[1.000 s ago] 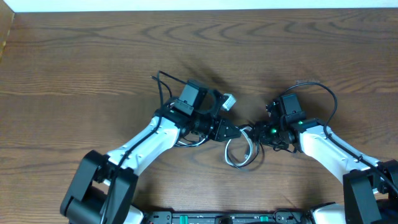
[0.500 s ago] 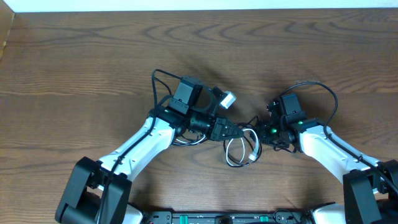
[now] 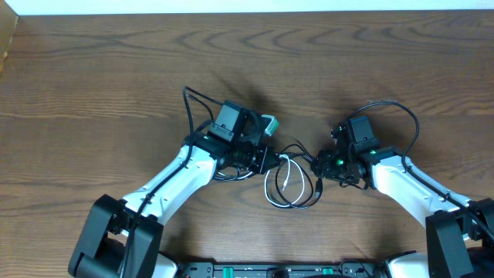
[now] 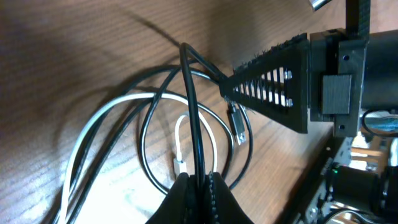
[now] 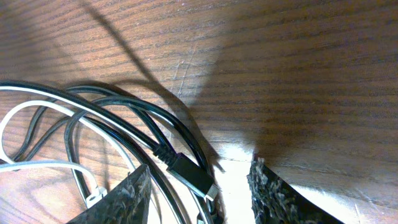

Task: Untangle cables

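Note:
The cables (image 3: pixel 292 185) lie in loose overlapping loops on the wooden table between my two grippers: thin black cords and one white cord (image 4: pixel 93 134). My left gripper (image 3: pixel 270 159) is at the loops' left side, and the left wrist view shows it (image 4: pixel 200 178) shut on a black cord (image 4: pixel 191 106) that runs straight up from the jaws. My right gripper (image 3: pixel 317 166) is at the loops' right side. In the right wrist view it (image 5: pixel 199 190) stands open, with a black plug end (image 5: pixel 191 174) lying between the fingers and touching neither. A small white plug (image 5: pixel 93 196) lies nearby.
The arms' own thicker black cables arch behind each wrist, one on the left (image 3: pixel 189 108) and one on the right (image 3: pixel 405 112). The table's far edge (image 3: pixel 247 11) runs along the top. The arm bases (image 3: pixel 278 270) stand at the near edge.
My left gripper has pulled back to the left with the black cord in it. The loops have shifted left and spread wider. The right arm has barely moved.

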